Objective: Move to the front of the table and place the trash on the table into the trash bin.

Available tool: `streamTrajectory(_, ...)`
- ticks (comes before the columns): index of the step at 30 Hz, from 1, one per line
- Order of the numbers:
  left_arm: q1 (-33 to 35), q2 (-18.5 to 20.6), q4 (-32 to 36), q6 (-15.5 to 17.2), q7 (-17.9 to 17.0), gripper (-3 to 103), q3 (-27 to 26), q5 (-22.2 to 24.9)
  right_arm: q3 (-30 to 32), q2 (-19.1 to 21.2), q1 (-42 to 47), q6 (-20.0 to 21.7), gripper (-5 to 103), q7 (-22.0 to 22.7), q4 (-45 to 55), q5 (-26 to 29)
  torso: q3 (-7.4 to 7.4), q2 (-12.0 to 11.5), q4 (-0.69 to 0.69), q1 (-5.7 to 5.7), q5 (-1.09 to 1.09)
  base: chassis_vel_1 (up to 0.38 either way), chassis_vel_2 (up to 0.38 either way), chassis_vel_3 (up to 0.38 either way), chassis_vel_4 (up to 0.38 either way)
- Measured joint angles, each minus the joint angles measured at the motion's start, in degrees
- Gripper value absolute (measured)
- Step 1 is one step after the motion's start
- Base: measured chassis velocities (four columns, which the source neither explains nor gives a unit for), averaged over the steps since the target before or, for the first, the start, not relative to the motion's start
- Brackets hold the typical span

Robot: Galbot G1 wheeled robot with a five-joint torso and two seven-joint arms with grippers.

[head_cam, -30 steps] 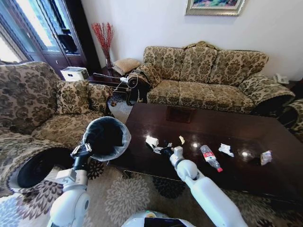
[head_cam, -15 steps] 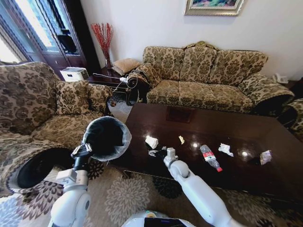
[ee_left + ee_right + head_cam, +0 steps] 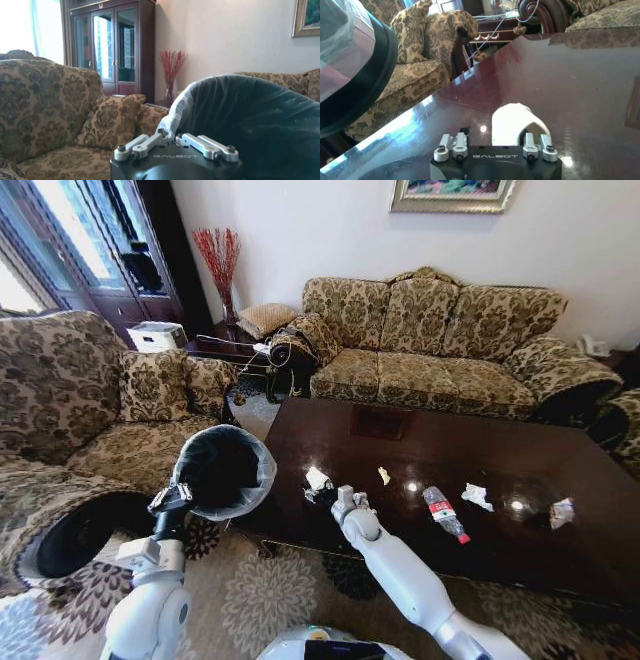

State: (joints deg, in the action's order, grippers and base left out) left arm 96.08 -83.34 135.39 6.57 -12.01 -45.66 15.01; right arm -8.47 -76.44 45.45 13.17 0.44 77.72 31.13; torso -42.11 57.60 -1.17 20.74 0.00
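Note:
The trash bin, black-lined with pale plastic over its rim, hangs tilted off the table's left end; my left gripper is shut on its rim. My right gripper is open low over the dark table, its fingers either side of a crumpled white paper wad. Farther right lie a small scrap, a clear bottle with a red label, another white wad and a pinkish-white wrapper.
A patterned armchair stands left of the bin and a matching sofa behind the table. A side table with cables fills the corner. The bin's edge sits close beside my right wrist. Patterned carpet lies before the table.
My right gripper has slid left along the table's front edge up to the white paper wad. The left arm and the bin have stayed put.

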Motion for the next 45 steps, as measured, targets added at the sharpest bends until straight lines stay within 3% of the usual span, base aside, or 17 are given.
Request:
streamTrajectory(1,0.0,0.0,0.0,0.0,0.0,2,0.0,0.0,0.0,0.0,0.0,0.0,58,0.0,0.0,0.0,0.0,0.0,0.0,0.0,0.0,0.0,0.0,0.0,0.0)
streamTrajectory(2,0.0,0.0,0.0,0.0,0.0,2,-0.1,0.0,0.0,-0.3,0.0,-0.2,48,0.0,-0.2,-0.1,0.0,0.0,0.0,0.0,0.01,0.0,0.0,0.0,0.0)
streamTrajectory(4,0.0,0.1,0.0,0.0,0.0,2,-0.1,0.0,0.0,-0.4,0.0,-0.3,48,0.0,-0.3,-0.1,0.0,0.0,0.0,0.01,0.0,0.0,0.0,0.0,0.0)
streamTrajectory(5,-0.1,0.1,0.0,0.0,0.0,2,0.0,0.0,0.0,-0.3,0.1,-0.4,37,0.0,-0.3,-0.2,-0.01,0.0,0.0,0.01,0.0,0.0,0.0,0.0,0.0)
streamTrajectory(7,-0.1,0.1,0.0,0.0,0.1,2,0.1,0.0,0.0,-0.3,0.3,-0.5,37,0.0,-0.3,-0.3,-0.01,0.0,0.0,0.01,0.0,0.0,0.0,0.0,0.0)
streamTrajectory(8,-0.1,0.1,0.1,0.0,0.1,2,0.3,0.0,0.2,-0.3,0.5,-0.6,26,0.0,-0.3,-0.4,-0.01,0.0,0.0,0.01,0.0,0.0,0.0,0.0,0.0)
streamTrajectory(10,-0.1,0.1,0.1,0.0,0.1,2,0.4,0.0,0.3,-0.3,0.6,-0.7,26,0.0,-0.3,-0.4,-0.01,0.0,0.0,0.01,0.0,0.0,0.0,0.0,0.0)
streamTrajectory(11,-0.1,0.1,0.1,0.0,0.1,2,0.4,0.0,0.5,-0.3,0.7,-0.7,15,0.1,-0.2,-0.4,-0.01,0.0,0.0,0.01,0.0,0.0,0.0,0.0,0.0)
streamTrajectory(12,-0.1,0.1,0.1,0.0,0.1,2,0.5,-0.1,1.0,-0.2,0.9,-0.8,15,0.2,-0.1,-0.5,-0.02,0.0,0.0,0.01,0.0,0.0,0.0,0.0,0.0)
streamTrajectory(13,-0.1,0.2,0.1,0.0,0.1,2,0.5,-0.1,1.2,-0.2,0.9,-0.8,5,0.4,0.0,-0.5,-0.01,0.0,0.0,0.01,0.0,0.0,0.0,0.0,0.0)
streamTrajectory(27,-0.1,0.9,0.1,-0.5,0.2,2,1.2,-0.4,3.8,1.8,1.9,-0.7,0,2.6,5.7,0.4,-0.03,0.0,0.0,0.02,0.01,0.0,0.0,0.0,0.0)
streamTrajectory(32,0.0,1.4,0.0,-0.5,0.4,2,1.7,-1.1,5.0,6.1,1.7,0.6,0,4.5,14.8,2.9,-0.02,0.0,0.0,0.02,0.0,0.0,0.0,0.0,0.0)
streamTrajectory(33,-0.1,1.6,-0.2,-0.6,0.5,2,2.3,-1.5,6.3,9.7,0.7,2.1,0,6.8,22.5,6.1,-0.02,0.0,0.0,0.02,0.01,0.0,0.0,0.0,0.0)
streamTrajectory(35,-0.1,1.6,-0.3,-0.6,0.6,2,2.4,-1.6,6.5,10.4,0.4,2.4,0,7.2,24.0,6.6,-0.02,0.0,0.0,0.02,0.01,0.0,0.0,0.0,0.0)
streamTrajectory(39,-0.4,2.0,-0.8,-0.6,1.4,2,3.2,-2.2,7.5,18.1,-0.9,2.9,0,8.0,35.1,9.3,-0.02,0.0,-0.01,0.03,0.0,0.0,0.0,0.0,0.0)
streamTrajectory(41,-0.8,2.2,-1.3,-0.6,1.6,2,3.4,-2.4,8.6,23.5,-1.1,3.7,0,8.1,41.2,13.3,-0.03,0.0,0.0,0.02,0.01,0.0,0.0,0.0,0.0)
streamTrajectory(45,-1.1,2.4,-1.8,-0.7,1.8,2,3.7,-2.4,10.8,29.0,-1.2,4.7,0,8.4,47.7,19.7,-0.02,0.0,0.01,0.02,0.01,-0.052,-0.058,-0.061,-0.048)
